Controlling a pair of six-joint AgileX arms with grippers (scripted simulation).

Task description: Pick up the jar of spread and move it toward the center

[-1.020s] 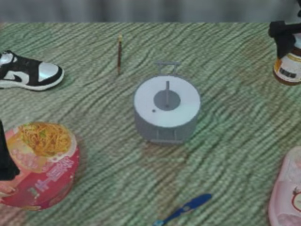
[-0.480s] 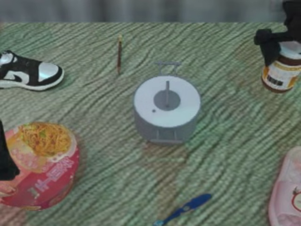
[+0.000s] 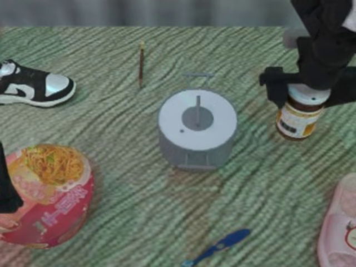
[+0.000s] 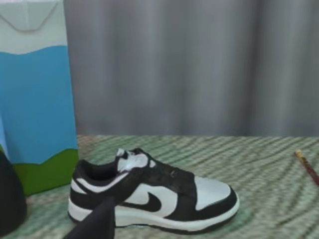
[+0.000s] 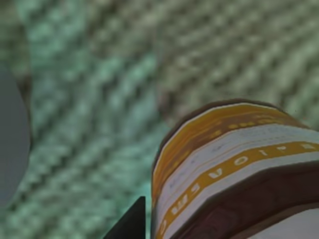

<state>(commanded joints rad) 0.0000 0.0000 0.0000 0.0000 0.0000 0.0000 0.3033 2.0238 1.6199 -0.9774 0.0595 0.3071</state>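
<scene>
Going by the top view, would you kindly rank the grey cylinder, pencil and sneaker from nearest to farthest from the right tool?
From the right tool, which grips the jar of spread:
1. Grey cylinder, table centre.
2. Pencil, far edge, left of centre.
3. Sneaker, far left.

I see a table [image 3: 111, 183] covered in a wavy green woven cloth [image 3: 267, 183]. Behind its far edge hangs a grey pleated curtain [image 4: 189, 64], lit evenly, filling the whole backdrop across my view.
</scene>
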